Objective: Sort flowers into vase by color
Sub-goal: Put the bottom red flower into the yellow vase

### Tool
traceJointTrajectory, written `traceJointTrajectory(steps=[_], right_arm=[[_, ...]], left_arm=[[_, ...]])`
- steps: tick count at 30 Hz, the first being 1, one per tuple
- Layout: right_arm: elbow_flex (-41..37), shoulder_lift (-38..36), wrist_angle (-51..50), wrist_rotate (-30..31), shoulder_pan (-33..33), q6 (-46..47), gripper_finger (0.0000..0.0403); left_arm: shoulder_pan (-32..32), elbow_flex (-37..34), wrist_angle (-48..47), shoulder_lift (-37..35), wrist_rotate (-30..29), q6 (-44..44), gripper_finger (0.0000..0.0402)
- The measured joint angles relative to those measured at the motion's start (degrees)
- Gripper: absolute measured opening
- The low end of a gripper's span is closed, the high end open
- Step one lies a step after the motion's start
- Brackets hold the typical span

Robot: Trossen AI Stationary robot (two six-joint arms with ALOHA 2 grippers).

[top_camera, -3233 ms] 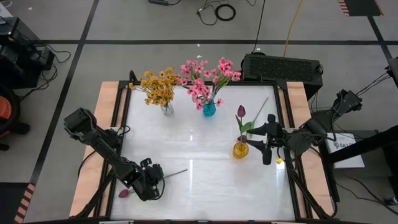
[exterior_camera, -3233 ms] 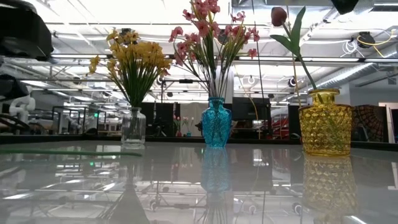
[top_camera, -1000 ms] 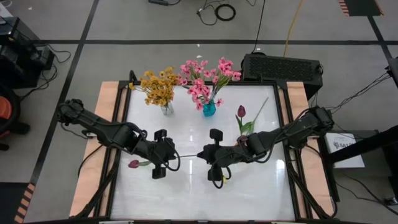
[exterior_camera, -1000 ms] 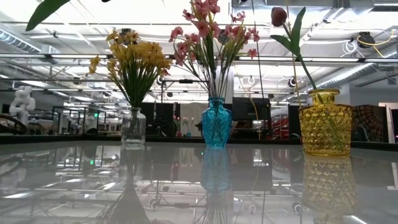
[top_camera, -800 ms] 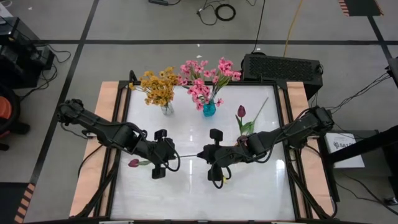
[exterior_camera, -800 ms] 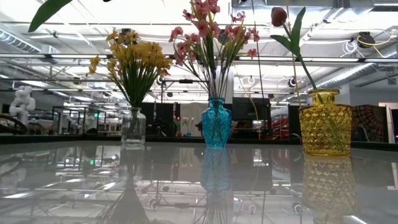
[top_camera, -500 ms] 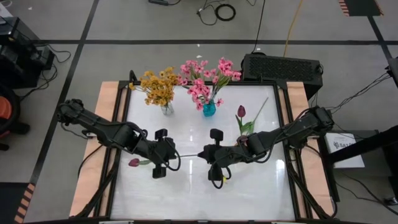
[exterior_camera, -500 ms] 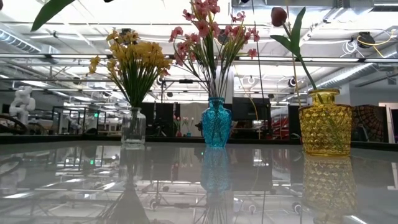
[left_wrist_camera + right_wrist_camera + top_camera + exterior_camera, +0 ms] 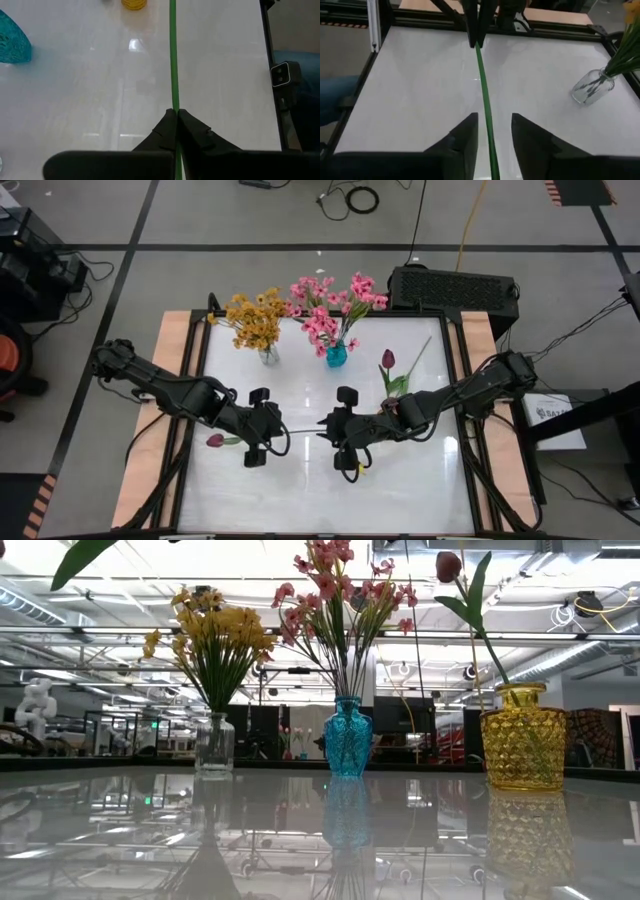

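The tulip (image 9: 215,441) hangs level above the white surface (image 9: 300,480), near its left front part, bud toward the left edge and its stem (image 9: 300,429) running right toward the middle. You have both arms reaching in over the surface from either side. At the back stand two vases: the clear vase (image 9: 268,355) with yellow sprays (image 9: 252,320), just right of it the blue vase (image 9: 336,355) with pink sprays (image 9: 330,305); nearer the right edge, about halfway down the surface, is the yellow vase (image 9: 523,736) holding another tulip (image 9: 388,360). Your left pincer (image 9: 174,122) is clamped on the stem, its fingers (image 9: 162,131) pressed together around it. Your right pincer (image 9: 492,131) faces it, fingers (image 9: 465,131) apart with the stem's free end passing between them, touching neither.
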Motion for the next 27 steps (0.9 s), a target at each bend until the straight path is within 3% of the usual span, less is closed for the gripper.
traceJointTrajectory(steps=[8,18,22,27], right_arm=[[0.0,0.0,-1.05,-2.82,-0.5,0.43,0.001],[0.0,0.0,-1.61,-2.89,-0.63,0.22,0.0003],[0.0,-0.29,-2.33,-2.88,-0.66,0.25,0.0002],[0.0,-1.08,-3.8,-2.83,-0.66,0.58,0.0001]], left_arm=[[0.0,0.0,-0.04,0.0,0.0,0.0,0.001],[0.0,0.0,0.38,0.0,-0.08,0.05,0.0017],[0.0,0.0,1.54,0.0,-0.61,0.37,0.0053],[0.0,0.0,3.52,-0.91,-1.49,2.66,0.0138]])
